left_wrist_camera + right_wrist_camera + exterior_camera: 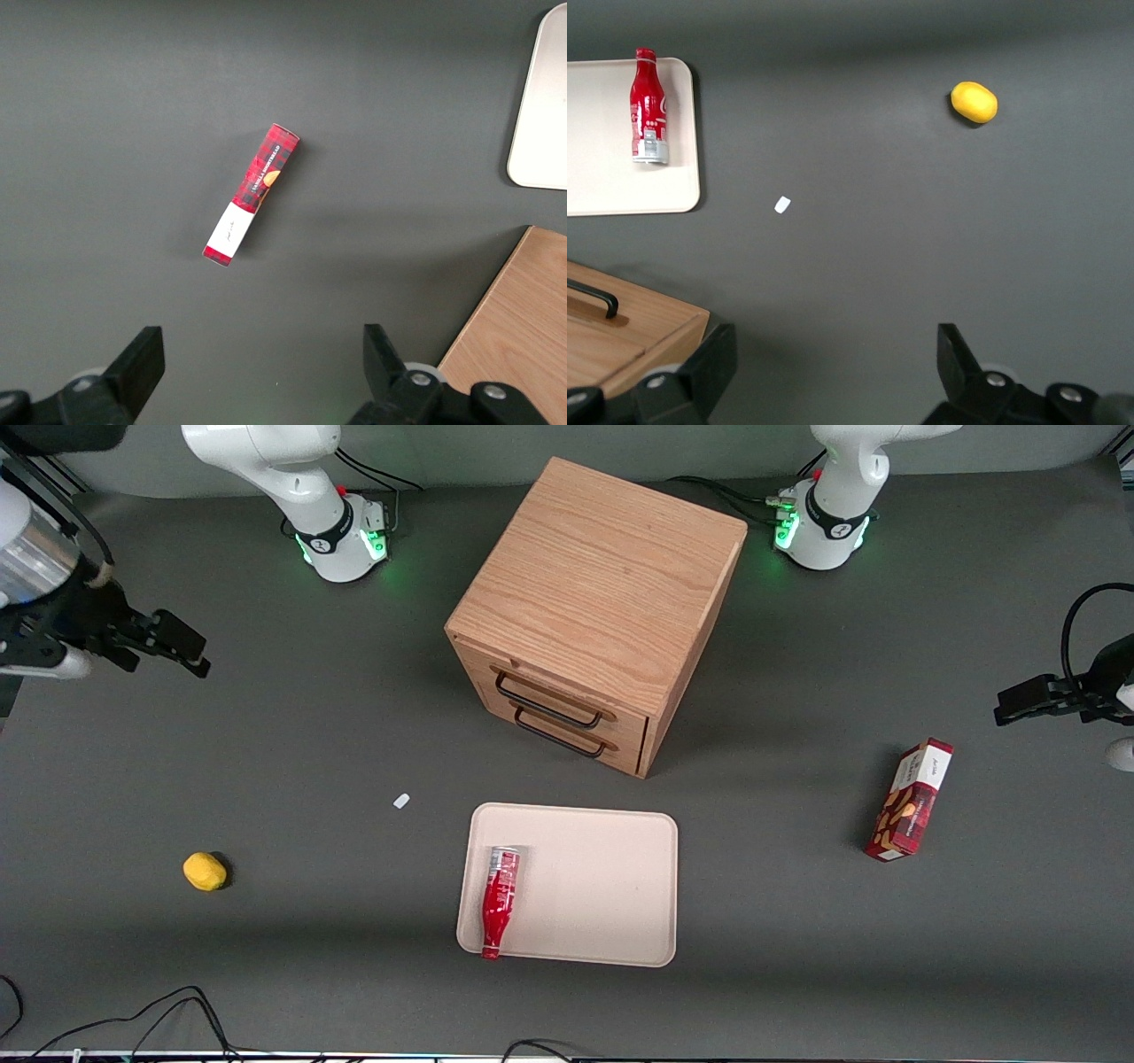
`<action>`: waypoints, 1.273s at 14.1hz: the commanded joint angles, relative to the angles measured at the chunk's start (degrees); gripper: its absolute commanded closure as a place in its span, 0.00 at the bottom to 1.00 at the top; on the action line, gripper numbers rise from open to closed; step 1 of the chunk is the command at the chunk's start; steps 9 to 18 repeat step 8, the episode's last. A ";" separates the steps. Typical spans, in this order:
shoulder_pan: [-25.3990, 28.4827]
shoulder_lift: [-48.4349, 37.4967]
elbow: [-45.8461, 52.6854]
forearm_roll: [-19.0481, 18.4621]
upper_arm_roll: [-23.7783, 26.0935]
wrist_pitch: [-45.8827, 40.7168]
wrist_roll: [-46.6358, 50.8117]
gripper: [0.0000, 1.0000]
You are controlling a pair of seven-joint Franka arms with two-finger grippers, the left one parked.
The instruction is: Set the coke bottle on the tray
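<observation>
The coke bottle (499,902), slim and red with a silvery base, lies on its side on the cream tray (602,886), along the tray edge toward the working arm's end, cap toward the front camera. It also shows in the right wrist view (648,108) on the tray (611,168). My right gripper (182,651) hangs high above the table at the working arm's end, far from the tray. It is open and empty, with its fingers (709,363) wide apart over bare table (833,359).
A wooden two-drawer cabinet (598,611) stands farther from the front camera than the tray. A yellow lemon (205,871) and a small white scrap (401,801) lie toward the working arm's end. A red snack box (911,801) lies toward the parked arm's end.
</observation>
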 commanded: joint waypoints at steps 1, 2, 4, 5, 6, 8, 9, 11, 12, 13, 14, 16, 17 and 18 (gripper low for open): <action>0.24 -0.11 1.06 1.61 -0.80 -0.53 -2.20 0.00; 0.33 -0.11 1.76 1.70 -0.80 -1.40 -1.94 0.00; 0.42 0.51 2.65 1.70 -0.80 -1.67 -1.41 0.00; 0.42 0.51 2.74 1.70 -0.80 -1.67 -1.32 0.00; 0.33 0.77 2.91 1.70 -0.80 -1.67 -1.32 0.00; 0.42 0.77 2.83 1.61 -0.80 -2.46 -1.24 0.00; 0.42 0.77 2.83 1.61 -0.80 -2.46 -1.24 0.00; 0.42 0.77 2.83 1.61 -0.80 -2.46 -1.24 0.00; 0.42 0.77 2.83 1.61 -0.80 -2.46 -1.24 0.00; 0.42 0.77 2.83 1.61 -0.80 -2.46 -1.24 0.00; 0.42 0.77 2.83 1.61 -0.80 -2.46 -1.24 0.00; 0.42 0.77 2.83 1.61 -0.80 -2.46 -1.24 0.00; 0.42 0.77 2.83 1.61 -0.80 -2.46 -1.24 0.00; 0.42 0.77 2.83 1.61 -0.80 -2.46 -1.24 0.00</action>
